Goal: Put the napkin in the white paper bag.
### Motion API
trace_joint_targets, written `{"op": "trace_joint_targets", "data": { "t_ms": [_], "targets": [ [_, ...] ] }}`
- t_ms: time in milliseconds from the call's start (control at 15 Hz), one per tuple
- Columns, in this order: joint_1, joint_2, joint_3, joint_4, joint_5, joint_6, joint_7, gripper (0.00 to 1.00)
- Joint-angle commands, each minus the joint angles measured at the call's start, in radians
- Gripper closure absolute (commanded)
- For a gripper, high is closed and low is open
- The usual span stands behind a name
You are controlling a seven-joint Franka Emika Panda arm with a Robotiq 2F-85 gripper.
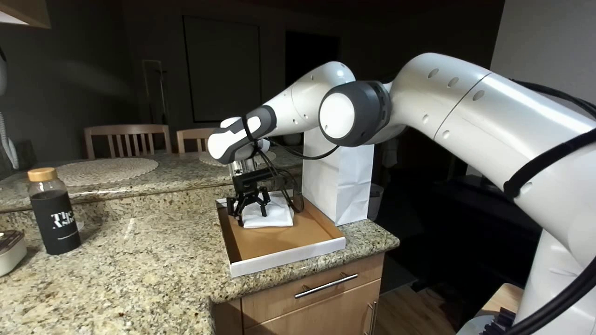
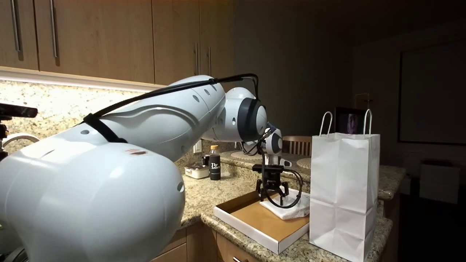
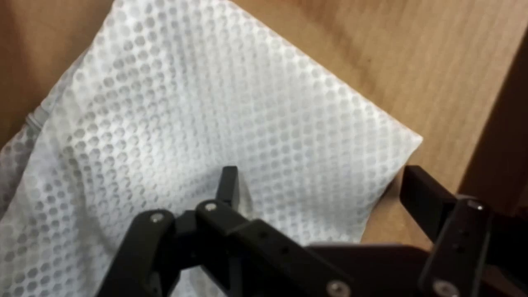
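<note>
The white, dimpled napkin (image 1: 274, 217) lies folded on the brown floor of a shallow tray (image 1: 288, 257). It also shows in an exterior view (image 2: 289, 211) and fills much of the wrist view (image 3: 206, 103). The white paper bag (image 1: 336, 184) stands upright beside the tray; its two handles show in an exterior view (image 2: 338, 182). My gripper (image 1: 252, 218) is open and low over the napkin's edge. In the wrist view, the gripper (image 3: 320, 175) has one finger over the napkin and the other just beyond its corner, above the tray floor. Nothing is held.
The tray has a raised white rim (image 2: 247, 227) and sits near the counter's edge. A dark bottle with a wooden cap (image 1: 55, 218) and a food container (image 1: 11, 251) stand on the counter (image 1: 139, 270). A raised ledge (image 1: 186, 179) runs behind the tray.
</note>
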Motion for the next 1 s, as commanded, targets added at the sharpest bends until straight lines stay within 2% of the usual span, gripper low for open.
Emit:
{"op": "trace_joint_targets", "data": {
  "t_ms": [0,67,133,800,933],
  "targets": [
    [-0.013,0.047,0.009,0.084,0.023,-0.084,-0.018,0.0],
    [-0.012,0.055,0.009,0.098,0.02,-0.105,-0.025,0.25],
    [-0.009,0.061,0.008,0.109,0.017,-0.115,-0.028,0.26],
    [-0.039,0.077,0.071,0.158,0.037,-0.161,-0.086,0.92],
    [-0.047,0.067,0.081,0.15,0.045,-0.159,-0.101,0.95]
  ]
}}
